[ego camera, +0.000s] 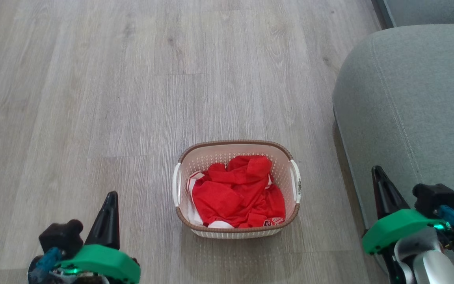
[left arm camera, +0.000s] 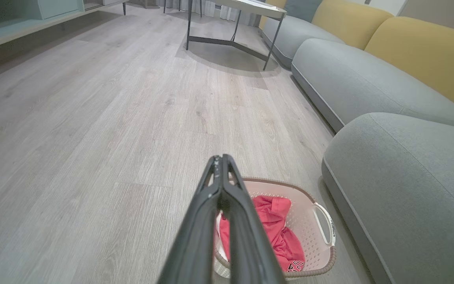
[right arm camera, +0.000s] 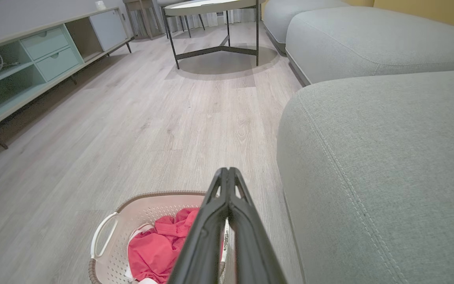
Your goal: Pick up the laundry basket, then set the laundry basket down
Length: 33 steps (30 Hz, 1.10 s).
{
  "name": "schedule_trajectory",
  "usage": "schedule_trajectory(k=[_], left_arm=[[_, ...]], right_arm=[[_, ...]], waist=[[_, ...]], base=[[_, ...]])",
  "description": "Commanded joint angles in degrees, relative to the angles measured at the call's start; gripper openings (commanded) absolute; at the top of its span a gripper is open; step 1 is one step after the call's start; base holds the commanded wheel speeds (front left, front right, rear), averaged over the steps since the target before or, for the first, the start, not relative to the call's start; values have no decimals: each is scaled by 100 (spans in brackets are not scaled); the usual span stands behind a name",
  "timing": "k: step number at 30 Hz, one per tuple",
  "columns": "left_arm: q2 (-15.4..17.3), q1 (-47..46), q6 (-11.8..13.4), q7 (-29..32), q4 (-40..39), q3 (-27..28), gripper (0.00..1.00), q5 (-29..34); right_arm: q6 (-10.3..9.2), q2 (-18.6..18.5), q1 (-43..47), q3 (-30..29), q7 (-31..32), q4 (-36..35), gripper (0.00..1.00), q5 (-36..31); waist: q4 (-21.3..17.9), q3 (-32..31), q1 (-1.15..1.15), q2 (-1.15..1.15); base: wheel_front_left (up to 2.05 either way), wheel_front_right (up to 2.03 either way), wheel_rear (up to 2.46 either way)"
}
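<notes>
1. Cream plastic, the laundry basket (ego camera: 235,233) sits on the floor (ego camera: 93,98) between my left tool (ego camera: 110,199) and right tool (ego camera: 378,177), both pinched closed, empty, well apart from it; the head view gives both handles (ego camera: 177,183) at once, which neither wrist view does.
2. Left wrist view makes the sofa-side handle (left arm camera: 328,227) plain; lifting one side first could spill the clothing (left arm camera: 278,232).
3. Right wrist view shows the sofa (right arm camera: 388,157) crowding my right tool, which could snag it.

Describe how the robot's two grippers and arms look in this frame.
The left gripper and right gripper each have long black tapering fingers rising from a bright green shell. A black block and blue cable fitting sit beside it. The right forearm is silvery.
</notes>
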Motion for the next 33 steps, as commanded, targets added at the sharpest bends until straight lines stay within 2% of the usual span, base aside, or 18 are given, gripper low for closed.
schedule_trajectory(k=[1,33], left_arm=[[26,-166,-25,0,-141,69,0,-163],[63,-527,-216,245,324,277,0,-2234]], right_arm=[[-2,-11,-192,-33,35,-169,0,178],[-10,-56,-284,-119,265,75,0,2342]], waist=[[-2,-4,0,0],[-28,-88,0,0]], base=[[0,0,0],[0,0,0]])
